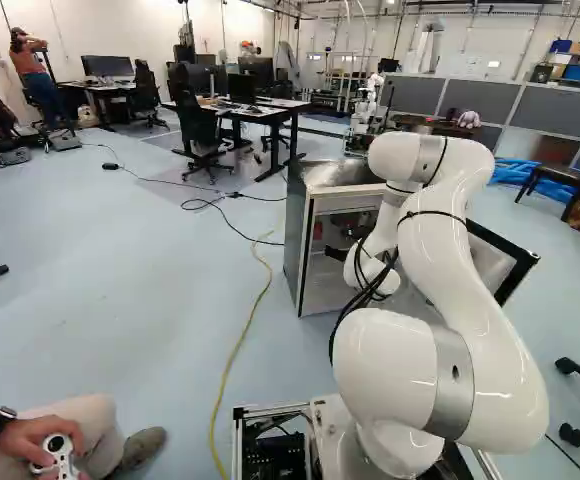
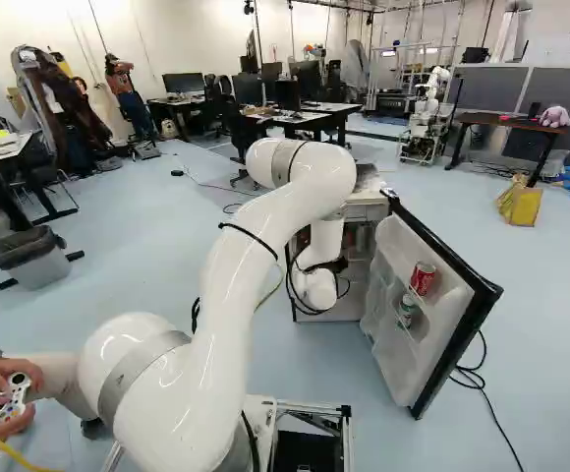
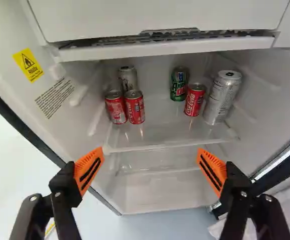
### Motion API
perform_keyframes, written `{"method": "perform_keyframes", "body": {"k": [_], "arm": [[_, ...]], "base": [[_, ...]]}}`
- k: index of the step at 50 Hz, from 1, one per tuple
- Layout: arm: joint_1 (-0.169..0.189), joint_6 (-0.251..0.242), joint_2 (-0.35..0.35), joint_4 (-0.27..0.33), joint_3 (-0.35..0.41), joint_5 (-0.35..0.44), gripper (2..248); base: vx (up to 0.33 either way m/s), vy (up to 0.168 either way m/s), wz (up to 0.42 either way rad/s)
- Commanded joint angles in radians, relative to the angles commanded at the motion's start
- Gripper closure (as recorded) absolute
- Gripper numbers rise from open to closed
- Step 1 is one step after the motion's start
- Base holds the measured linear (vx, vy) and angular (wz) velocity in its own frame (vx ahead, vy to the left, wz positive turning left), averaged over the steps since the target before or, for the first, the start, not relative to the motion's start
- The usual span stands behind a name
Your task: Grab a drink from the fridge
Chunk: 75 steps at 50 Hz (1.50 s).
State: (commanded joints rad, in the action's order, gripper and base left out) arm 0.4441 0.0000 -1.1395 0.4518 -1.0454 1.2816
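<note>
The gripper (image 1: 336,253) is at the front of the fridge (image 1: 295,235), partly hidden by my arm in the left base view. From the wrist, the gripper (image 3: 150,167) stands wide open, nothing between its orange pads. Ahead of it, two red cans (image 3: 116,107) (image 3: 135,107) stand side by side on the shelf (image 3: 155,132), a pale can (image 3: 128,78) behind them. Across a gap are a green can (image 3: 179,84), a red can (image 3: 194,100) and a tall silver can (image 3: 222,97). In the right base view, the swung-out door (image 2: 388,344) holds a red can (image 2: 423,278) and a green one (image 2: 406,310).
Above the shelf is a white compartment (image 3: 160,20); fridge walls flank the gripper. The door extends toward the base, right of my arm. A yellow cable (image 1: 238,350) lies on the floor. Hands (image 1: 45,440) with a controller are close on the left. Another robot (image 2: 427,113) stands beyond.
</note>
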Motion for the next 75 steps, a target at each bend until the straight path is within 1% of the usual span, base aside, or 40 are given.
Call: {"method": "perform_keyframes", "body": {"k": [21,42,58,75], "arm": [[0.0,0.0,-0.025,0.022,-0.048,0.0,3],[0.005,0.0,-0.05,0.078,-0.098,-0.002,3],[0.013,0.0,-0.072,0.126,-0.142,-0.028,3],[0.01,0.0,-0.103,0.145,-0.203,-0.06,3]], "base": [[0.0,0.0,0.0],[0.0,0.0,0.0],[0.0,0.0,0.0],[0.0,0.0,0.0]]}}
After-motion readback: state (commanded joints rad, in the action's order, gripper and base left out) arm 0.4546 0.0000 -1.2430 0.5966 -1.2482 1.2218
